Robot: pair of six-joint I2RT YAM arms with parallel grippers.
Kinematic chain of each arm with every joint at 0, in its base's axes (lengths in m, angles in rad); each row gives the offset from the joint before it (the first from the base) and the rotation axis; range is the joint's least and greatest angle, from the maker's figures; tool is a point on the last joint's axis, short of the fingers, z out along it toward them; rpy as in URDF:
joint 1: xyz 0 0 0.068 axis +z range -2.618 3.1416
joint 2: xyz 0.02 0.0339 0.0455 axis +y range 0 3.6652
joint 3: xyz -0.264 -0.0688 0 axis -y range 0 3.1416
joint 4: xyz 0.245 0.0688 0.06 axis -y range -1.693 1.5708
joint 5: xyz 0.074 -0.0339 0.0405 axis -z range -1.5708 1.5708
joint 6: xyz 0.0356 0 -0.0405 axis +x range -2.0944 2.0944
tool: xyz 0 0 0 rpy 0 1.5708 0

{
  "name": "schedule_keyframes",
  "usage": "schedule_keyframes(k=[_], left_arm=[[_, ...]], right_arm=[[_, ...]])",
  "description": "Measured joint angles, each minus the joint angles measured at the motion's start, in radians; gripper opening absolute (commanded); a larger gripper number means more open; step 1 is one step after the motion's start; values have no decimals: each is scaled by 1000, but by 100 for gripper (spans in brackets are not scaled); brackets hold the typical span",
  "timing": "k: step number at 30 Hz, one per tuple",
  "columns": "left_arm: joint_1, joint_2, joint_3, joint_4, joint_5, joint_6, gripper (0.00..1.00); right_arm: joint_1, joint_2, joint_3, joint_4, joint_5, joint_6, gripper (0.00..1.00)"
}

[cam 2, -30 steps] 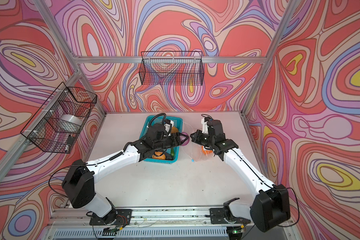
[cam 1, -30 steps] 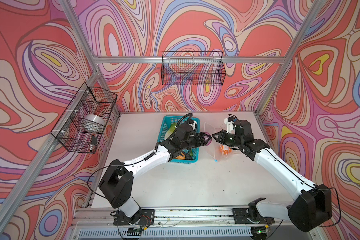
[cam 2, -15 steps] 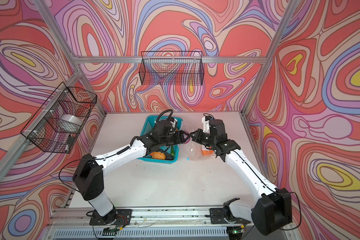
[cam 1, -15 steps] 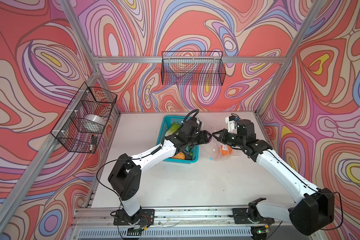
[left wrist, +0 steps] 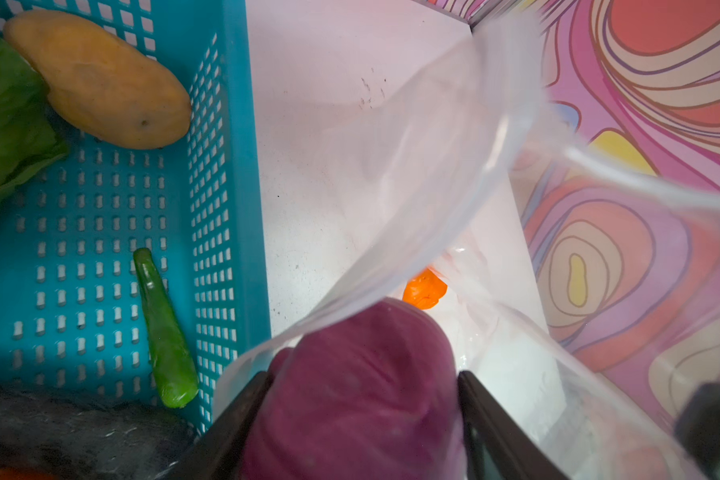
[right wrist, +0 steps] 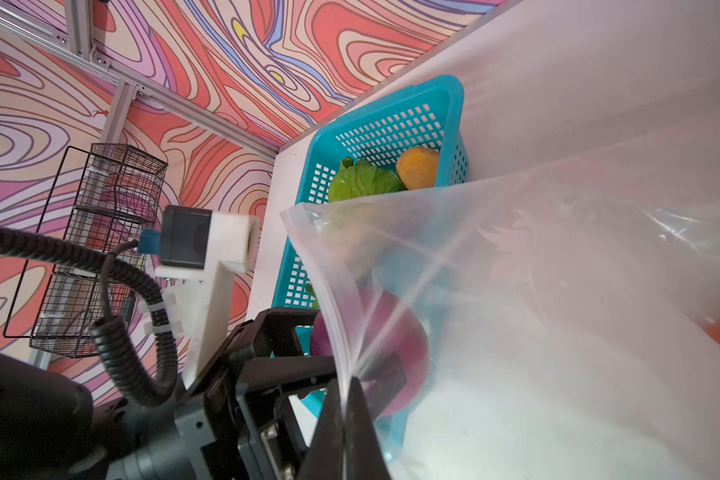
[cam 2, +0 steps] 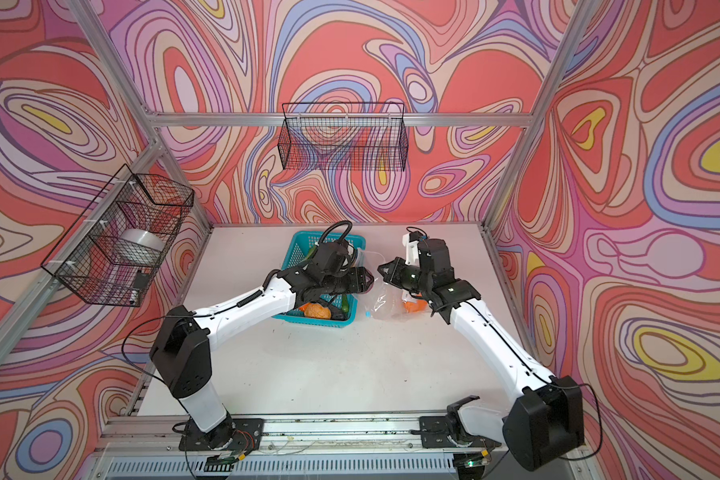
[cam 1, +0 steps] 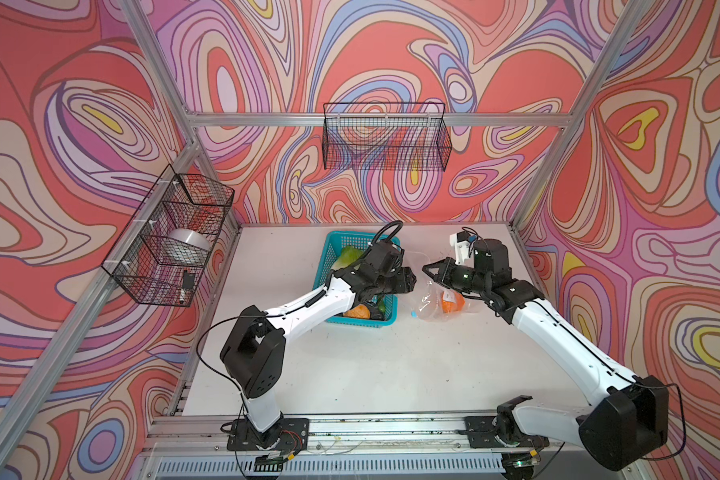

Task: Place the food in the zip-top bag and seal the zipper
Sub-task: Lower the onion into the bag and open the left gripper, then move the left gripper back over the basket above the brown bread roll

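Mid-frame in both top views, the left gripper (cam 1: pixel 409 279) holds the onion (left wrist: pixel 350 386) in the mouth of the bag (right wrist: pixel 558 291), pinched open by the right gripper (right wrist: pixel 345 388); release should follow.

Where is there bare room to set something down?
Bare: the table between teal basket and front rail, and left of the basket. Crowded: the gap between basket and zip-top bag, where the left gripper with purple onion meets the right gripper.

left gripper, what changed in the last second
The left gripper, gripping the purple onion, eased downward at the mouth of the zip-top bag. Its slider shifted left. The right gripper stayed pinched on the bag's edge; basket and orange piece unmoved.
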Motion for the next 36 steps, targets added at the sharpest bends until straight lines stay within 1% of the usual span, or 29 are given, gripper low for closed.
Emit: schedule_keyframes(k=[3,6,14,15,18,25,31,36], left_arm=[[-2,2,0,-8,0,2,81],[-2,2,2,-11,0,2,83],[-3,1,2,-12,1,2,85],[-3,0,2,-11,1,2,86],[-3,-14,2,-13,3,4,100],[-2,-132,2,-50,-15,37,100],[4,-272,-27,-102,-129,108,100],[66,-340,-127,-183,-198,137,100]], right_arm=[[0,0,-2,1,0,0,0],[0,0,-2,2,0,0,0],[0,0,-3,2,0,0,0],[0,0,-3,2,0,0,0],[0,2,-3,2,0,0,0],[0,16,-3,2,2,0,0],[0,36,-3,2,1,0,0],[0,37,-3,2,2,0,0]])
